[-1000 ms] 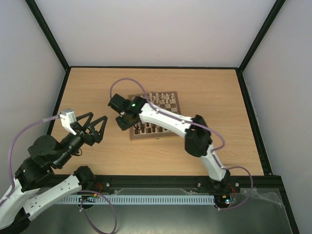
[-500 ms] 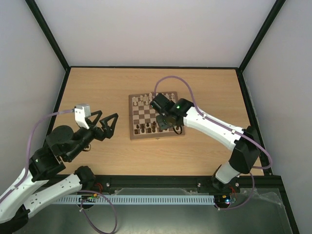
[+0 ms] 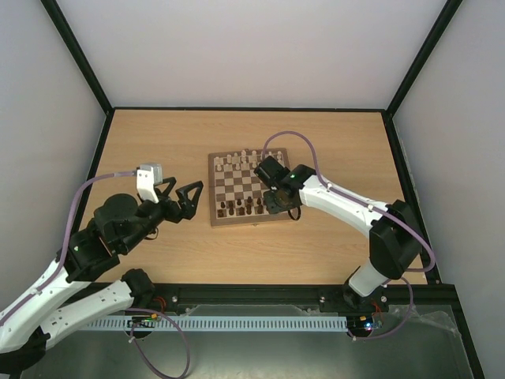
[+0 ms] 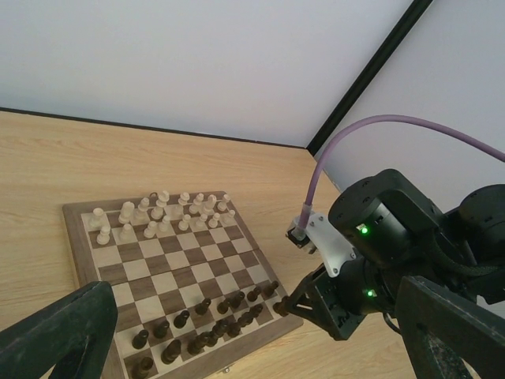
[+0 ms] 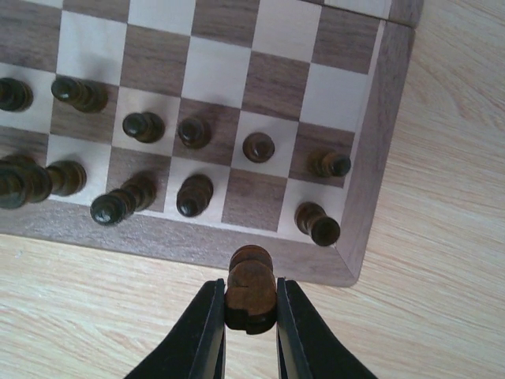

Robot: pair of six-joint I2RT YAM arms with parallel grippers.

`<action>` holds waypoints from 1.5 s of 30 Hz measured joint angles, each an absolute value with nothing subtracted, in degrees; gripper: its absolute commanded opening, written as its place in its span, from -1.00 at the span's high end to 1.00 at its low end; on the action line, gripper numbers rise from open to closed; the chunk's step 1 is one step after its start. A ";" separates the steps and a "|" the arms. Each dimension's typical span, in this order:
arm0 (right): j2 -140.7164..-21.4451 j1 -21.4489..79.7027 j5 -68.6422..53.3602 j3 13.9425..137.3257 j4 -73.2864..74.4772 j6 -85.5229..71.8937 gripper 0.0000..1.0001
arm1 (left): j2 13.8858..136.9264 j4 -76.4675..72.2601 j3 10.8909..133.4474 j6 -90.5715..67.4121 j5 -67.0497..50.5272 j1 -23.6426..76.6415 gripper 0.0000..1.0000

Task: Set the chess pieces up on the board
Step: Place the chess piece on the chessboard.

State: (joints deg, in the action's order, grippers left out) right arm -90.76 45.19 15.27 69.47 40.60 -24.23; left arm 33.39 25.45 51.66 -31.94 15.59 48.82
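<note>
1. Pale wood-grain table (image 3: 158, 142): carries everything.
2. Square wooden chessboard (image 3: 213, 189), dark brown and cream squares: mid-table.
3. Left gripper (image 3: 184, 188): fingers wide apart, empty, beside the chessboard's left edge.
4. Right gripper (image 5: 249, 288): fingers clamped on item 5.
5. Dark brown wooden chess piece (image 5: 251, 304): above the chessboard's near border, by a corner. Probably light, rigid, smooth, easily tipped; take it across the body.
6. Other dark pieces (image 5: 195, 133): nearest rows.

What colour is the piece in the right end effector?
Dark brown wood. The piece in the right end effector shows best in the right wrist view.
</note>
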 measured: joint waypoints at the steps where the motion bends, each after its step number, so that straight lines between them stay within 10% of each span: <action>1: -90.94 44.91 14.92 69.47 39.94 -24.12 0.74 | 33.54 25.28 51.66 -31.99 15.55 48.82 -0.99; 45: -97.95 41.25 11.60 68.16 33.30 -22.22 0.56 | 33.67 23.44 49.06 -32.18 15.42 48.82 -0.99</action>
